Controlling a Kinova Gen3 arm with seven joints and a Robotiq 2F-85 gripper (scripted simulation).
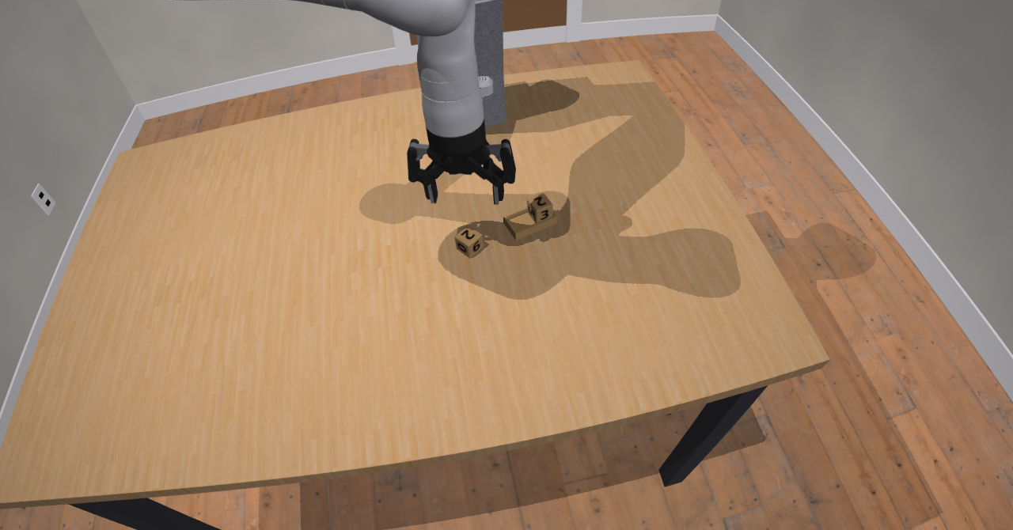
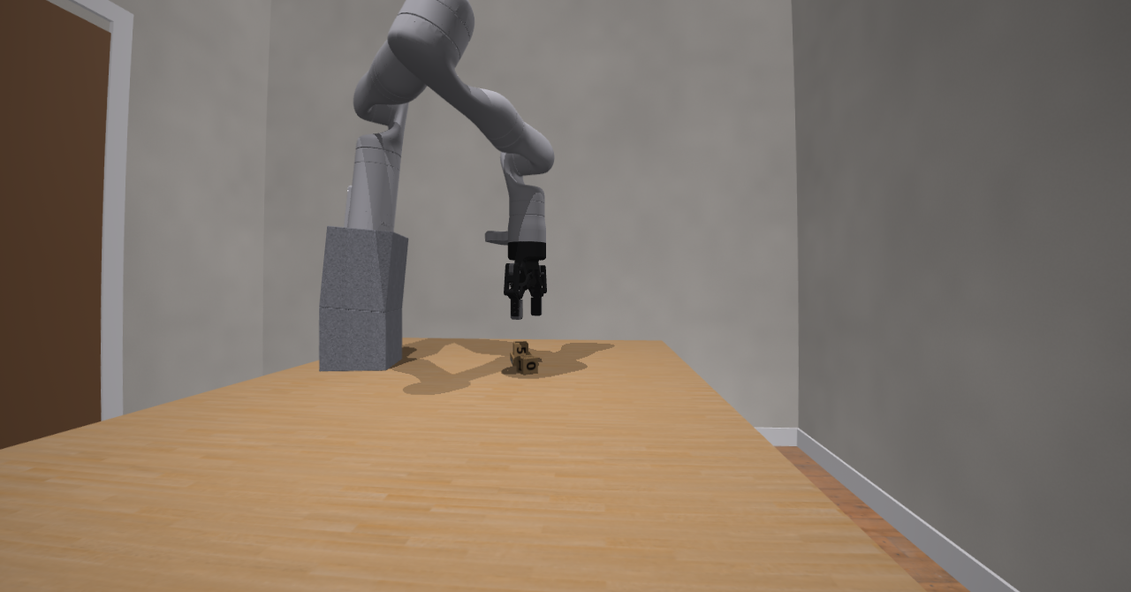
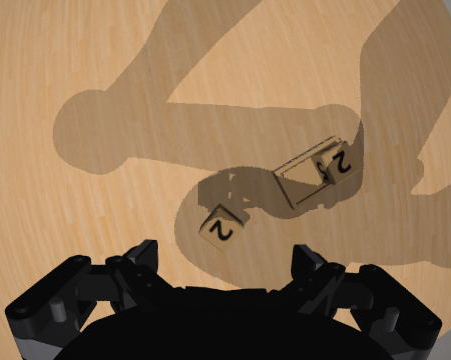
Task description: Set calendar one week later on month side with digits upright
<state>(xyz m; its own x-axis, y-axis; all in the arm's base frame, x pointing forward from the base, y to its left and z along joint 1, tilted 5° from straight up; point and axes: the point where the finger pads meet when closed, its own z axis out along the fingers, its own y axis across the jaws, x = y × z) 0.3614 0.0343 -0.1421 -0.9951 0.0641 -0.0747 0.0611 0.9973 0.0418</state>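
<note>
Up above the pale wooden table, the black two-finger gripper has its fingers spread wide with nothing between them. Below, one light-brown wooden cube with black digits sits on the tabletop, 2 up, just beside the small rectangular wooden tray, whose one end holds the other numbered wooden cube, also 2 up.

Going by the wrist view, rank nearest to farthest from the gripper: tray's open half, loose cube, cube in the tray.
1. loose cube, left of the tray
2. tray's open half, right
3. cube in the tray, farther right
</note>
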